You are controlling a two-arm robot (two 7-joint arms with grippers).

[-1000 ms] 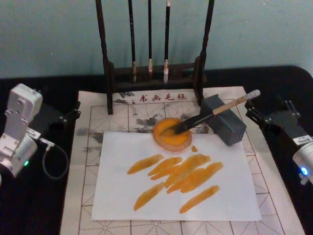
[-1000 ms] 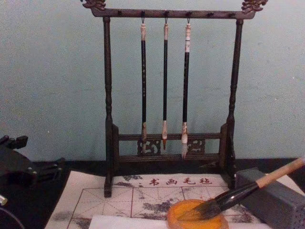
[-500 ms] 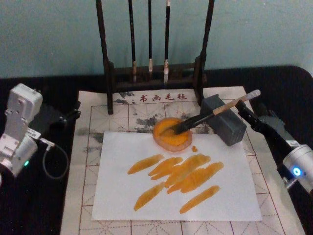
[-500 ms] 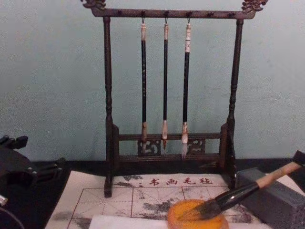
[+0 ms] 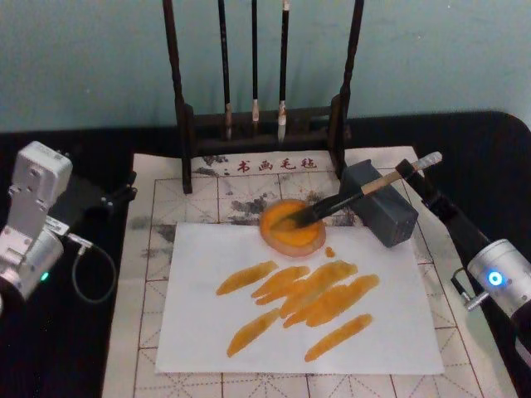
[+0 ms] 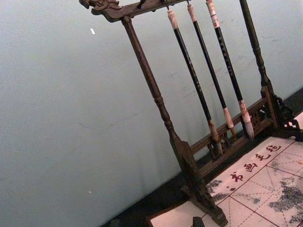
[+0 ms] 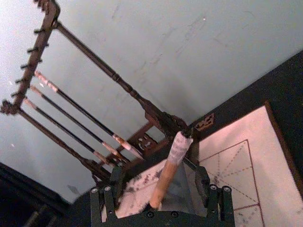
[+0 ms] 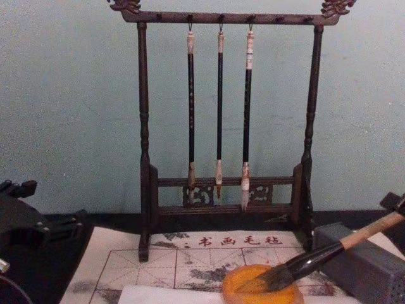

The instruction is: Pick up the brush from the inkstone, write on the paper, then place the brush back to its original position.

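Since the fingers of the right gripper stand spread, one on each side of the brush and by my reading not touching it, nothing holds the handle but what it lies on. They straddle it high up, just below the white cap. The bristles lie in the inkstone near the middle of the mat. The handle runs out toward 2 o'clock and leans on a grey block.

My worry is that high station. A pinch so near the cap would leave the heavy wet head hanging far out, so I'd expect the brush to droop or swing once lifted. If one finger lands first, the round handle may roll along the block's edge. That could drag the tip over the inkstone's low rim and spatter the paper at 6 o'clock of it.

The handle is pale smooth wood, black lower down, with a dark bushy tip. The inkstone is round, shallow and glossy amber inside. The block looks matt and square-edged. The paper is thin, loose and streaked with orange strokes; the mat looks soft and ink-stained. A dark turned-wood rack stands at 12 o'clock. The left gripper sits parked at 9 o'clock; it is open and empty.
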